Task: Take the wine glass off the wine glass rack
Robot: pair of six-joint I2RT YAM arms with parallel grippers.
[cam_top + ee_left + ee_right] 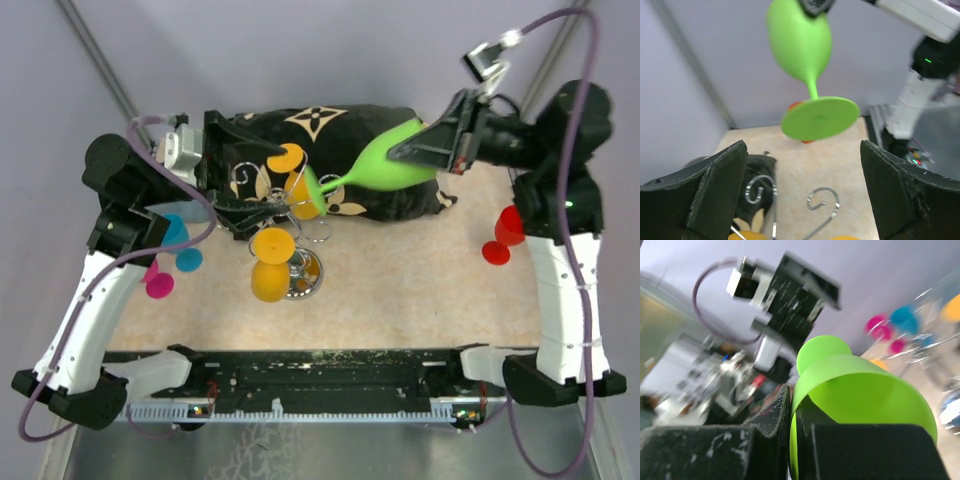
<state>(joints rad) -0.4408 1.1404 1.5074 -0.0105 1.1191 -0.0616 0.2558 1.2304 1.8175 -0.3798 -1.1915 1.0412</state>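
Glass: green wine glass (385, 160) tilted in the air, just to the right of the wine glass rack (303, 272).
Right jaws: closed on the bowl's rim; the right wrist view shows the pinch.
Left jaws: wide open, empty, by the rack.
Left wrist view only: glass foot (821, 117) hangs clear above the scroll hooks (822, 200).

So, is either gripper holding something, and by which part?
The right gripper pinches the green wine glass by the wall of its bowl at the rim. The left gripper is open and holds nothing.
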